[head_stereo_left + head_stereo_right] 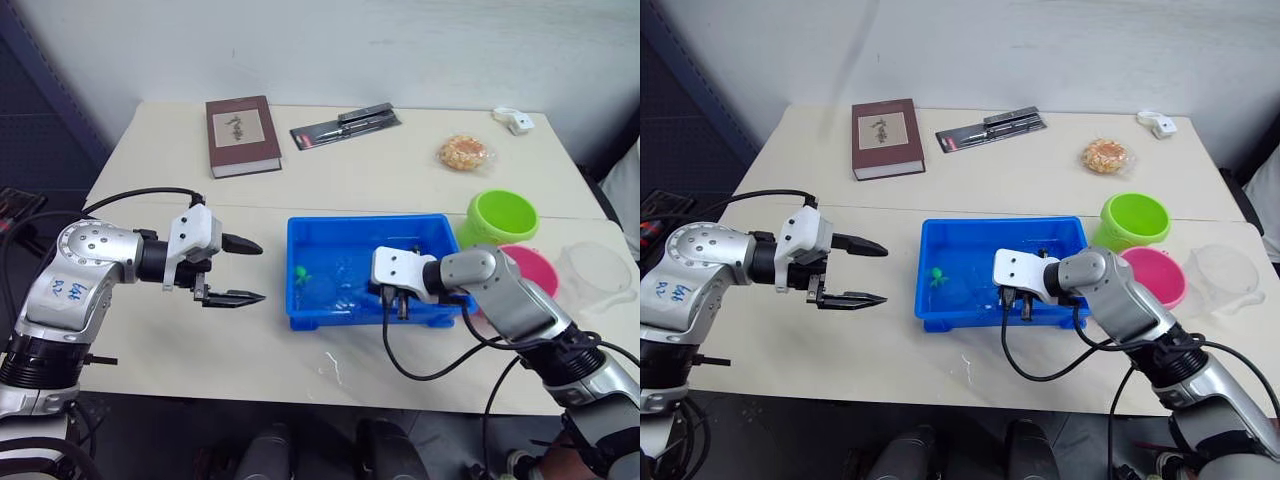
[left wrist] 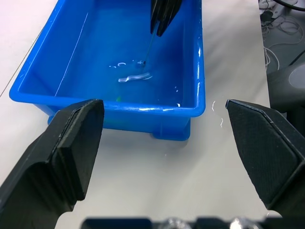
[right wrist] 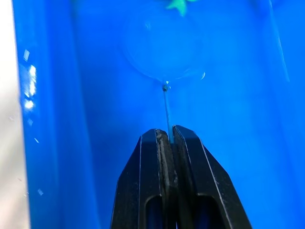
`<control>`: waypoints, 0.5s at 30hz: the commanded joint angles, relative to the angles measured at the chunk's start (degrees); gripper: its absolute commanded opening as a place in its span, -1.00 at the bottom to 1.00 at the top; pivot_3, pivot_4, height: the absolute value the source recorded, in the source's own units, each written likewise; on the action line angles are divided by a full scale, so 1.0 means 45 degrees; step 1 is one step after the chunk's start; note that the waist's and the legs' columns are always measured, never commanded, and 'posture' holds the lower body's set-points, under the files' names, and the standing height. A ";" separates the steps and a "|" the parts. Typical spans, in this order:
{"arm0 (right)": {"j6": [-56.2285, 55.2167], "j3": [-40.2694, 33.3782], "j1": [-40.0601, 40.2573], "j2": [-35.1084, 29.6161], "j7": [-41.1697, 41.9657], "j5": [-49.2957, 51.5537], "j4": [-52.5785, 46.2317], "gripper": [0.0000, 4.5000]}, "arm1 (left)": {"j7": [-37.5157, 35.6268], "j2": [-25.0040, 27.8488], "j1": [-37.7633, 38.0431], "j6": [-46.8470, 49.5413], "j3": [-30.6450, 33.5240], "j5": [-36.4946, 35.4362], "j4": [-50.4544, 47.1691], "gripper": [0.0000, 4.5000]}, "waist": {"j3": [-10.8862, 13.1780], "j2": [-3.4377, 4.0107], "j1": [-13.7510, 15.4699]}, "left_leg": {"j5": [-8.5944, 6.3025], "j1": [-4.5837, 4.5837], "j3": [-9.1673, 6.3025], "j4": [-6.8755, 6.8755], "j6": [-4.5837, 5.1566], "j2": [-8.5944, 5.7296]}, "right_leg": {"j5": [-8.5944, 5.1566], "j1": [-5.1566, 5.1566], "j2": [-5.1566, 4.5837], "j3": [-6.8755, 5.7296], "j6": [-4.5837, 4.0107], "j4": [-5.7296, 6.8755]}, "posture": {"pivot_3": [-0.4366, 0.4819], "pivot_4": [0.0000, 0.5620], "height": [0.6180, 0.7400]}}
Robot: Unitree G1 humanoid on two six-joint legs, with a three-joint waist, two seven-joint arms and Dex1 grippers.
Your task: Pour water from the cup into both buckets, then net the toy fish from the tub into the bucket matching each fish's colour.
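- My right end effector (image 3: pixel 167 138) is reaching into the near right part of the tub (image 1: pixel 300 232), its two black fingers (image 3: pixel 143 191) pressed together on the thin handle of the net (image 3: pixel 162 50).
- The net is lying low in the tub, its round hoop sitting just short of a green toy fish (image 1: pixel 300 272) in the tub's left half; whether hoop and fish are touching I cannot tell.
- My left end effector (image 1: pixel 250 271) is hovering over the surface (image 1: pixel 400 180) just left of the tub, fingers spread wide apart and holding nothing, pointing toward the tub.
- The tub, bright blue and rectangular, is sitting near the middle of the surface, close to the near edge, with glints of water showing on its floor.
- The green bucket (image 1: pixel 499 216) is standing upright just right of the tub's far right corner.
- The pink bucket (image 1: pixel 536 268) is standing just nearer than the green one, partly hidden behind my right arm.
- The cup (image 1: pixel 598 271), clear and wide, is sitting at the right edge of the surface, right of the pink bucket.
- A brown book (image 1: pixel 241 134) is lying at the far left of the surface.
- A flat dark packet (image 1: pixel 346 125) is lying right of the book.
- A wrapped snack (image 1: pixel 464 152) is lying farther right, well beyond the green bucket.
- A small white object (image 1: pixel 514 120) is sitting at the far right corner.
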 commanded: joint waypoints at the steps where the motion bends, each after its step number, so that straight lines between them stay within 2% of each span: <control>1: 0.0314 -0.0172 -0.0360 0.0275 0.0157 -0.0031 -0.0569 -1.00 | 0.0065 -0.0061 -0.0062 0.0041 0.0045 -0.0048 -0.0288 0.95 | 0.0000 0.0000 -0.0016 | 0.0000 0.0000 0.0000 -0.0001 0.0000 0.0001 | 0.0000 0.0000 0.0002 0.0000 0.0000 0.0000 | -0.05 -0.47 0.97; 7: 0.1067 -0.1060 -0.0282 0.0460 0.0206 0.0627 -0.0985 -1.00 | 0.0097 -0.0158 -0.0036 0.0083 0.0082 -0.0039 -0.0294 0.95 | 0.0000 0.0000 -0.0022 | 0.0000 0.0000 -0.0001 -0.0002 -0.0001 0.0003 | 0.0000 -0.0002 0.0005 -0.0001 0.0000 0.0002 | -0.05 -0.47 0.97; 15: 0.0410 -0.2791 0.0855 -0.0345 0.0558 0.1781 -0.1655 -1.00 | 0.0232 -0.0282 -0.0019 -0.0043 0.0166 -0.0035 -0.0106 0.95 | 0.0001 -0.0002 0.0021 | 0.0000 0.0000 -0.0001 -0.0007 0.0000 0.0000 | 0.0000 0.0000 0.0002 -0.0001 0.0000 -0.0001 | -0.05 -0.47 0.97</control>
